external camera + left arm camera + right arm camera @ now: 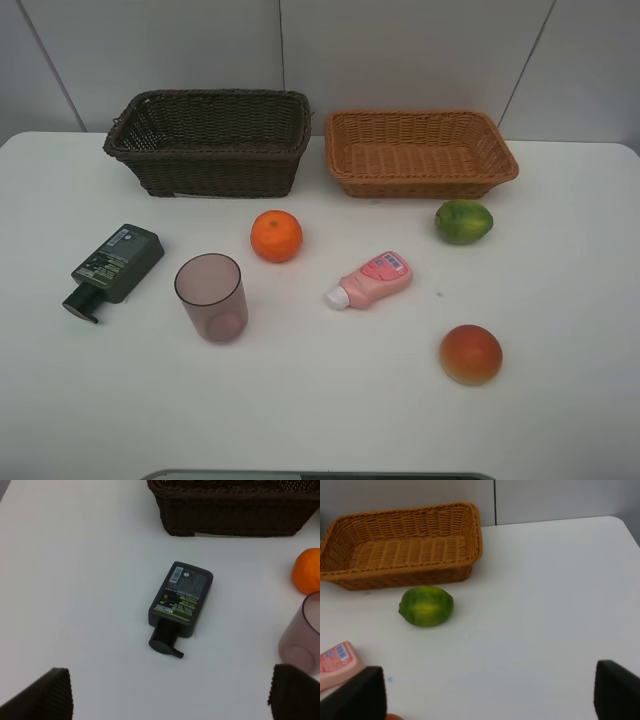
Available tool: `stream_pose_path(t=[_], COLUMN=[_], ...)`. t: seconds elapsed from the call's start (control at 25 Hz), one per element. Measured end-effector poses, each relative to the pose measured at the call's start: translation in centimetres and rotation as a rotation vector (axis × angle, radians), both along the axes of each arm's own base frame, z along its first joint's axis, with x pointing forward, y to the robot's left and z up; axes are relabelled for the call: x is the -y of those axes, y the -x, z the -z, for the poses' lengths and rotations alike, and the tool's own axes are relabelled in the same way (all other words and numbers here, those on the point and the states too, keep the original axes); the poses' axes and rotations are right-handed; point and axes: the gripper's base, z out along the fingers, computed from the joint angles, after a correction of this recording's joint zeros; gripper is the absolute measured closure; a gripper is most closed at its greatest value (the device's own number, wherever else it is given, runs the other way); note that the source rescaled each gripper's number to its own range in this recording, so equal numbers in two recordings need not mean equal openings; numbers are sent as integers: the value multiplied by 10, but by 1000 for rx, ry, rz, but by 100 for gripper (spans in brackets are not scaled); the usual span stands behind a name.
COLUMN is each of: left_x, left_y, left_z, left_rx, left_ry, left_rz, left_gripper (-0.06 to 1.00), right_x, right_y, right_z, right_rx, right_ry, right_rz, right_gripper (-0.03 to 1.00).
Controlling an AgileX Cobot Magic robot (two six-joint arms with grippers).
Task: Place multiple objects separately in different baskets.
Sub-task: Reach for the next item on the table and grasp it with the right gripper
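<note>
On the white table lie an orange (276, 236), a green fruit (463, 221), a red-yellow fruit (470, 354), a small pink bottle (371, 279) on its side, a dark green pump bottle (113, 267) lying flat, and an upright mauve cup (211, 297). The dark brown basket (210, 140) and the tan basket (420, 150) stand empty at the back. Neither arm shows in the high view. My left gripper (167, 700) is open, back from the pump bottle (181, 601). My right gripper (487, 697) is open, short of the green fruit (426, 606).
A grey wall rises behind the baskets. The table's back edge (627, 527) runs close to the tan basket (400, 545). The orange (307, 571) and cup (302, 640) sit beside the pump bottle toward the table's middle.
</note>
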Motion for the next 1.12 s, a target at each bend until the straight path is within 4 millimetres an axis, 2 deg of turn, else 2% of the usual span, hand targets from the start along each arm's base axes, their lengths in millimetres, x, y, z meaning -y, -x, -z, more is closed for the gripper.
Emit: stream_pose_path(t=[0.8, 1.12], left_x=[0, 0], left_y=[0, 0], left_z=[0, 0], left_rx=[0, 0], left_ry=[0, 0], left_rz=[0, 0], left_gripper=[-6, -6], right_x=[0, -1], right_y=[0, -2], right_z=[0, 0], right_rx=[0, -12], right_ry=[0, -16], right_rz=[-1, -56], right_gripper=[17, 17])
